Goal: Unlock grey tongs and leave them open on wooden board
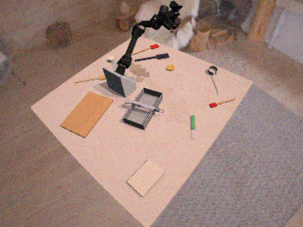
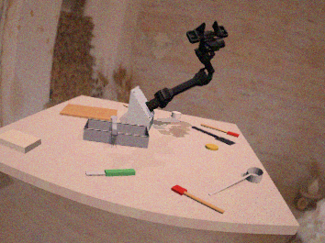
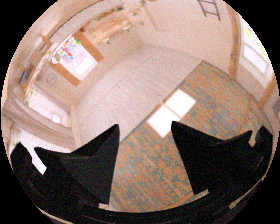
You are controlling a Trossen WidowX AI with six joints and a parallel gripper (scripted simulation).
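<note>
The grey tongs (image 1: 143, 106) (image 2: 114, 126) lie crosswise over the roasting tin (image 1: 133, 123) (image 2: 133, 140), resting on its rims, their arms close together. Their lock is too small to make out. The orange-brown wooden board (image 1: 87, 114) (image 2: 89, 111) lies flat beside the tin, with nothing on it. My gripper (image 1: 176, 14) (image 2: 208, 27) (image 3: 145, 126) is open and empty, raised high above the far side of the table, well away from the tongs. The wrist view shows only the room between the fingers.
An upright grey-white wedge (image 1: 129, 87) (image 2: 137, 108) stands between the arm's base and the tin. A pale block (image 1: 145, 178) (image 2: 20, 140), a green-handled tool (image 1: 193, 122) (image 2: 120, 172), red-headed spatulas, a yellow disc (image 1: 170, 68) (image 2: 211, 147) and a long-handled cup (image 2: 254, 176) lie around the table.
</note>
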